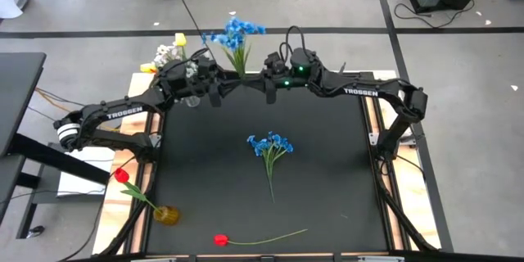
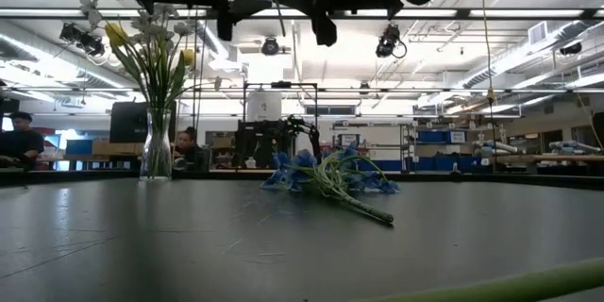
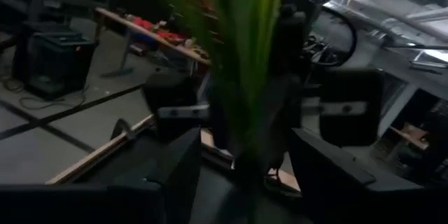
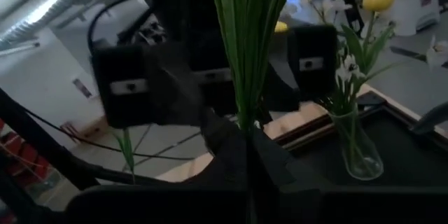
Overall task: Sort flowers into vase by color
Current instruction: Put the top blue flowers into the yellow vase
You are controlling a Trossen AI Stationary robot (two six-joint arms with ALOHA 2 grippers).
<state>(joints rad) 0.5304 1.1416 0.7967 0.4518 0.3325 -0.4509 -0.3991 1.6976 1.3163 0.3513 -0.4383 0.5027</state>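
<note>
A blue blossom cluster (image 1: 236, 33) with green stalks (image 1: 241, 65) is held high over the table's far edge, between both grippers. My right gripper (image 4: 245, 147) is shut on the stalks. My left gripper (image 3: 245, 175) faces it, open, one finger on either side of the stalks (image 3: 245, 77) without touching them. A clear vase (image 1: 191, 98) at the far left holds white blossoms and yellow tulips (image 2: 151, 47). A second blue cluster (image 1: 270, 145) lies on its side mid-table. One red tulip (image 1: 221, 239) lies at the near edge. Another red tulip (image 1: 121, 175) stands in an amber vase (image 1: 166, 214). My right gripper pinches the bunch's green stalks (image 4: 245, 115) between its two fingers, below the leaves. It comes level from the table's right, with the fingers across the stalks. The bunch is lifted clear of the table, and its blossoms point toward the far edge.
The black mat (image 1: 327, 172) has free room on its right half. Wooden table rims (image 1: 372, 123) run along both sides. The clear vase stands just beside my left arm (image 1: 123, 113). People sit in the room beyond the table (image 2: 19, 137).
</note>
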